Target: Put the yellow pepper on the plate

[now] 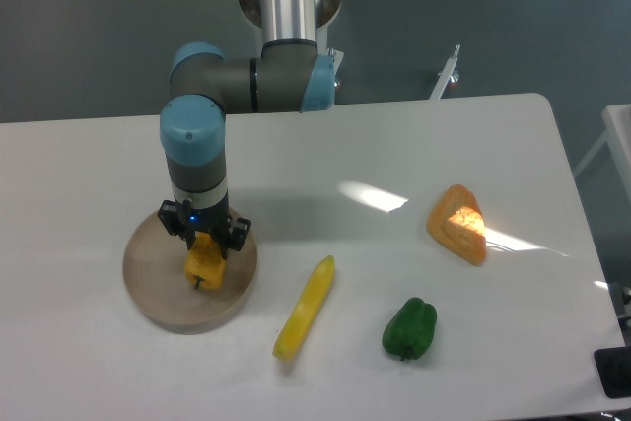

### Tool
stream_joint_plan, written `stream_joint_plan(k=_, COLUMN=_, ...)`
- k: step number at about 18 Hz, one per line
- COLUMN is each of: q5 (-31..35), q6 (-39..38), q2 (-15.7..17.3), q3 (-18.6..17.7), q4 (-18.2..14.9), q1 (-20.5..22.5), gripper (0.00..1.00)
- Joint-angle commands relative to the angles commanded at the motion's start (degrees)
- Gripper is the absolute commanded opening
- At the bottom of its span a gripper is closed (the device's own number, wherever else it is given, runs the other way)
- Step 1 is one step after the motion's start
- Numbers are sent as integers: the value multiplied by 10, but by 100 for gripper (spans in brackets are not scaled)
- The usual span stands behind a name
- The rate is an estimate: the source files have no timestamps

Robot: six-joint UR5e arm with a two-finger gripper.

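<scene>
Yellow pepper [204,265] sits on the plate [158,303] directly beneath the tool [205,241].

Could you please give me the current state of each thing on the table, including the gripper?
gripper: over the plate, fingers around the yellow pepper; grip not certain.
yellow pepper: on or just above the plate, beneath the gripper.
plate: flat on the table.
long yellow piece: lying flat.
green pepper: lying loose.
orange wedge: lying loose.
</scene>
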Motion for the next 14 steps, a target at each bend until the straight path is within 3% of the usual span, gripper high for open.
stream_joint_plan(k=3, q5=0, q6=1, q2=1, q3=0, q4=0, q1=-2, gripper=45)
stream_joint_plan(k=5, q5=0, q6=0, q2=0, q3=0, q4=0, q1=-2, gripper=69)
stream_joint_plan(k=7, q5=0, q6=0, q2=2, q3=1, q4=0, q1=-2, gripper=74)
stream_joint_plan(k=10, q5=0, q6=0, q2=5, q3=1, q4=0, q1=-2, gripper=95)
stream_joint_plan(k=14, q5=0, q6=4, q2=11, q3=2, q4=0, q1=-1, gripper=100)
